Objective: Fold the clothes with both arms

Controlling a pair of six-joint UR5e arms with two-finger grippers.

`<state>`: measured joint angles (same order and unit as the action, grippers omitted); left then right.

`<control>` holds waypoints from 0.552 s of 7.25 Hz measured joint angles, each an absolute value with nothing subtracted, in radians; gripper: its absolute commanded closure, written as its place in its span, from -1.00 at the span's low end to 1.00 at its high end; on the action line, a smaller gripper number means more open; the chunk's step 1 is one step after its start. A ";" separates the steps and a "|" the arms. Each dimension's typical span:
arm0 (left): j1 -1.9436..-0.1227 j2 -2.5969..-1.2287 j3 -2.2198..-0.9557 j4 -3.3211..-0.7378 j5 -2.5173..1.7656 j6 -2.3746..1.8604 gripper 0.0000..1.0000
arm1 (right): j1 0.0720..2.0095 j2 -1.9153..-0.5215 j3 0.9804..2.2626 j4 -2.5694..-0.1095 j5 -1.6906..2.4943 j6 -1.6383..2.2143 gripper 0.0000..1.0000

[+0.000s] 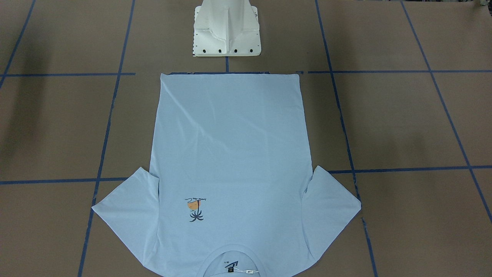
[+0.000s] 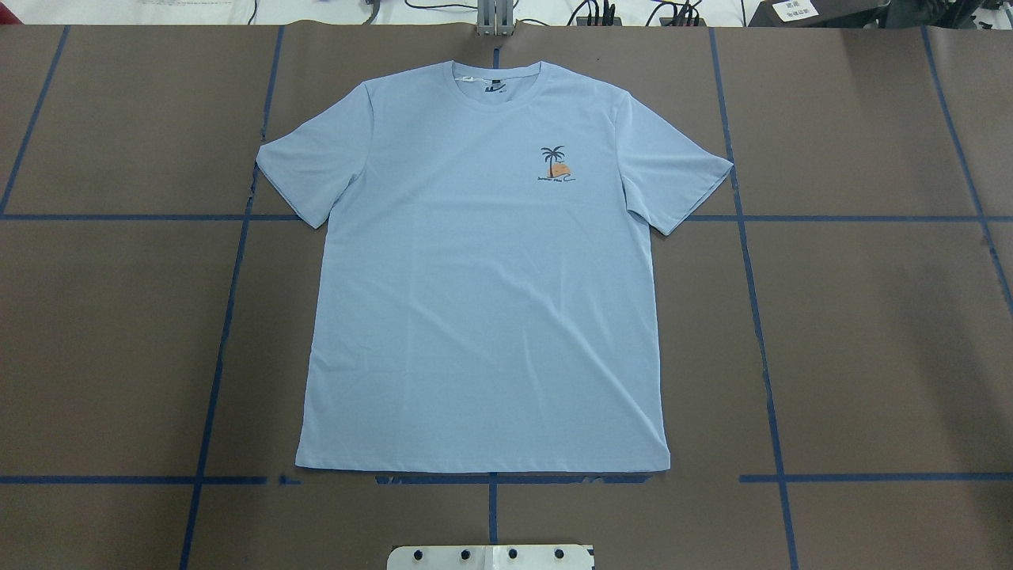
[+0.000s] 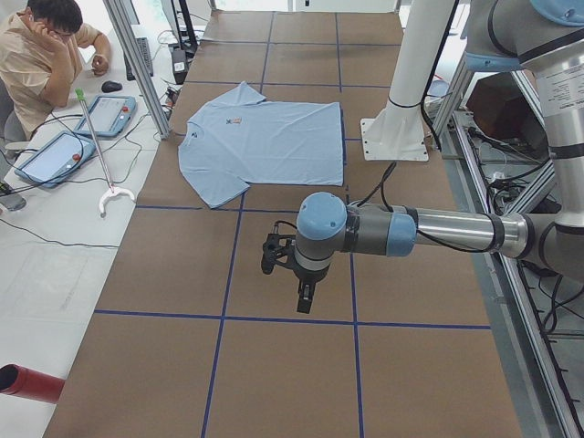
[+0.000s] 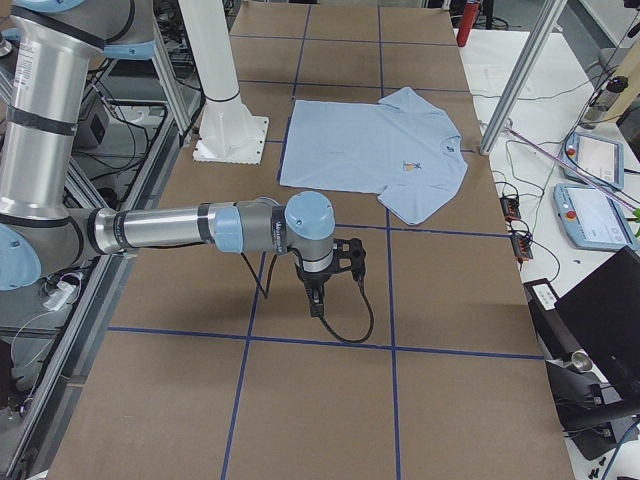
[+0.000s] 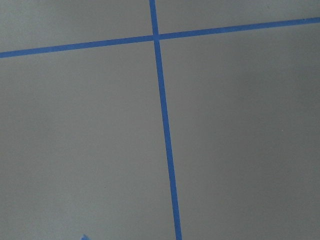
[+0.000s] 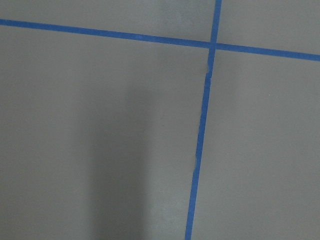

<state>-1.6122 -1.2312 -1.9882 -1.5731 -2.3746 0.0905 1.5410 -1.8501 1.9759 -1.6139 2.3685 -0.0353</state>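
At mid-table, spread flat and print-side up: T-shirt (image 2: 483, 301), not yet folded.

Laid with hem toward the white pedestal base (image 1: 226, 30) and collar away from it, both sleeves fanned out, hem squared along a blue tape line (image 2: 870, 477); likely set so to offer each arm its own side and sleeve. Well apart from the cloth, one toward each end of the brown table (image 2: 870, 317): left gripper (image 3: 274, 255) and right gripper (image 4: 345, 255), hung high over bare cover, touching nothing of the shirt, probably held clear to leave the garment in open view. Seen only from the table ends, so jaw opening: cannot tell; any load: none, both empty. From the wrist cameras, only table cover and tape. Judged as the very start, with the first grasp to come, probably at sleeves or shoulders.
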 measured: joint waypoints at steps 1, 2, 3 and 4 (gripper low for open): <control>-1.612 -1.232 -2.000 -1.573 -2.375 0.090 -1.00 | 1.541 -1.851 1.980 -1.614 2.368 -0.035 -1.00; -1.613 -1.233 -2.020 -1.574 -2.374 0.089 -1.00 | 1.541 -1.851 1.987 -1.614 2.367 -0.035 -1.00; -1.613 -1.233 -2.031 -1.587 -2.370 0.090 -1.00 | 1.540 -1.844 1.991 -1.608 2.368 -0.033 -1.00; -1.612 -1.237 -2.032 -1.620 -2.361 0.089 -1.00 | 1.540 -1.829 1.993 -1.575 2.369 -0.029 -1.00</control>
<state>-1.6124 -1.2367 -2.0318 -1.6202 -2.3612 0.0890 1.5402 -1.8290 1.9930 -1.5753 2.3686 -0.0292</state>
